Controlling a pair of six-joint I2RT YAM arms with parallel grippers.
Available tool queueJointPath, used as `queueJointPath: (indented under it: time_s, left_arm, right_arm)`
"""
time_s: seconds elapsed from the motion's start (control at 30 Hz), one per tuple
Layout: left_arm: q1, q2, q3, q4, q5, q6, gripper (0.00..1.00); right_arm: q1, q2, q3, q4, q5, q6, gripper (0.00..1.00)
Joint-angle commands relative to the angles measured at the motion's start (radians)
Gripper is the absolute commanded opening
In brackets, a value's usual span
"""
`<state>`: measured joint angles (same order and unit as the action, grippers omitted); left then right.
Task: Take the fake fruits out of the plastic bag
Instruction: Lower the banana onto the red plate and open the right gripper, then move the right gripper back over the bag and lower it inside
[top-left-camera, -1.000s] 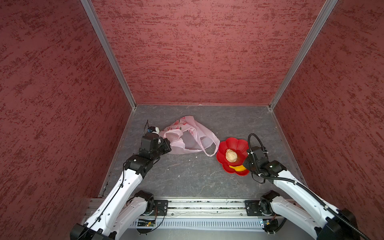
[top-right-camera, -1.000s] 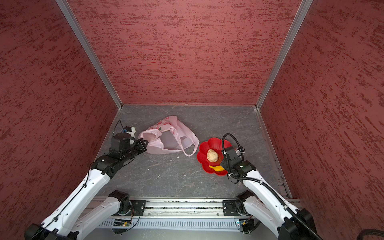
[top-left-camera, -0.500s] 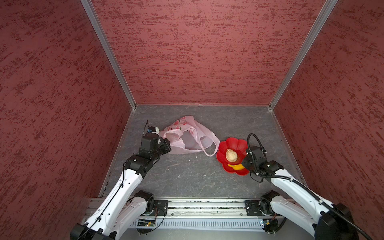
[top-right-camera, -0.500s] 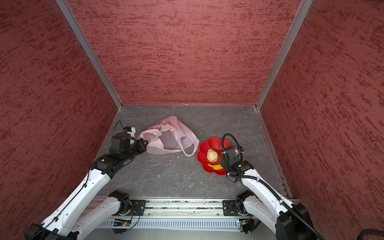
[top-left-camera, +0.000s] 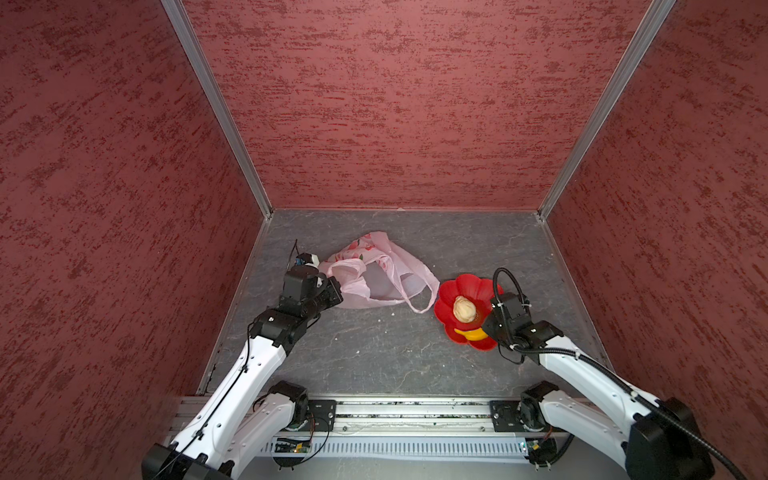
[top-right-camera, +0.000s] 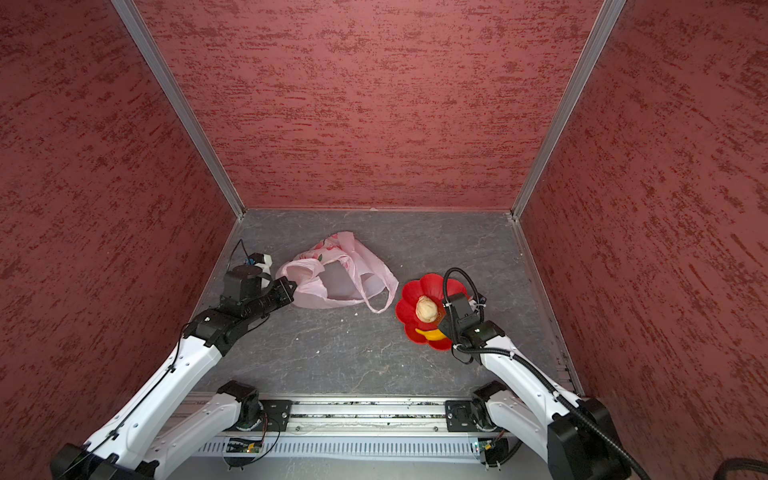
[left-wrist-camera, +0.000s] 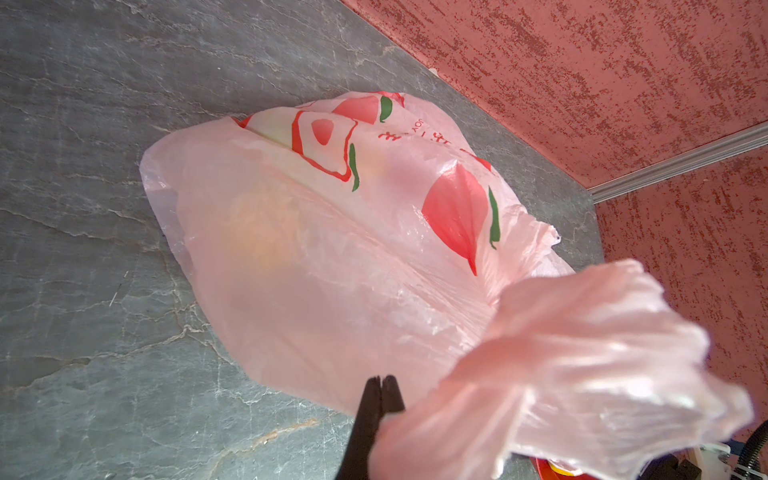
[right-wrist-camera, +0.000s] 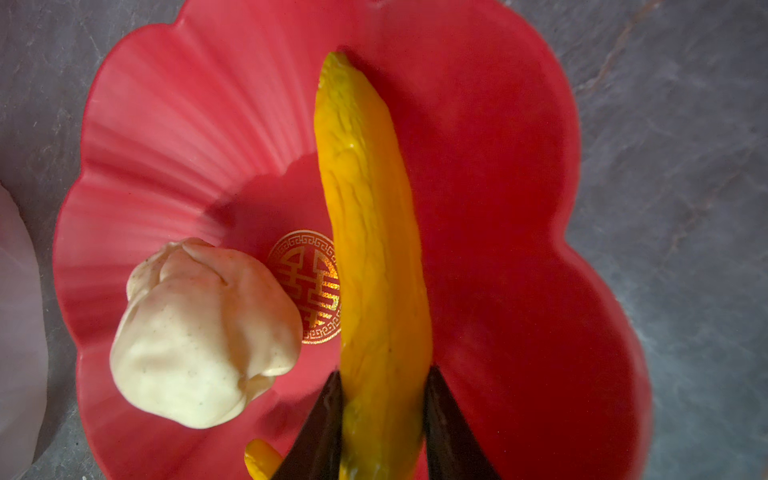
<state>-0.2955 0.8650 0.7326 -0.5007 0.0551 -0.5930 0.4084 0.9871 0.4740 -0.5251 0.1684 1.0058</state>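
Yellow plastic fills the right gripper (right-wrist-camera: 382, 374): its two dark jaws press the sides of the banana (right-wrist-camera: 370, 216) near one end, and the rest of the fruit runs straight out ahead of the fingertips. Under it lies the red dish (right-wrist-camera: 174, 124), so this looks like the end of a put-down, the banana low over the bowl and not yet let go. Just beside the jaws, resting in the dish, sits a pale lumpy ball (right-wrist-camera: 203, 332), already out of the bag; whether the banana touches it I cannot tell.

The left gripper (left-wrist-camera: 380, 382) is clamped tight, jaws together, on thin pink film at the edge of the plastic bag (left-wrist-camera: 332, 270), with a bunched handle (left-wrist-camera: 582, 365) lifted right next to it. That hold probably pins the bag and props its mouth up so the other arm can reach in. Ahead of those fingertips the bag slumps on the grey table (left-wrist-camera: 83, 291), and an orange-yellow blur (left-wrist-camera: 257, 237) shows through the film, likely a fruit left inside. In both top views the bag spreads from this gripper toward the dish.
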Motion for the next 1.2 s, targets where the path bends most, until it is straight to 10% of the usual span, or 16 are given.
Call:
queueJointPath:
  time_s: [0.0,0.73,1.17]
  left_arm:
    - [0.008,-0.001,-0.013,0.005,0.010,0.016,0.00]
    - [0.021,-0.030,-0.007,-0.027,0.017,0.021,0.00]
    - [-0.004,-0.129,0.089,-0.451,0.050,0.022,0.00]
  right_arm:
    - [-0.009,0.011,-0.012,0.011,0.001,0.016,0.29]
    - [-0.010,-0.012,0.034,-0.032,0.023,-0.016,0.44]
    - [0.112,0.078,0.505,-0.019,-0.095,-0.458,0.41]
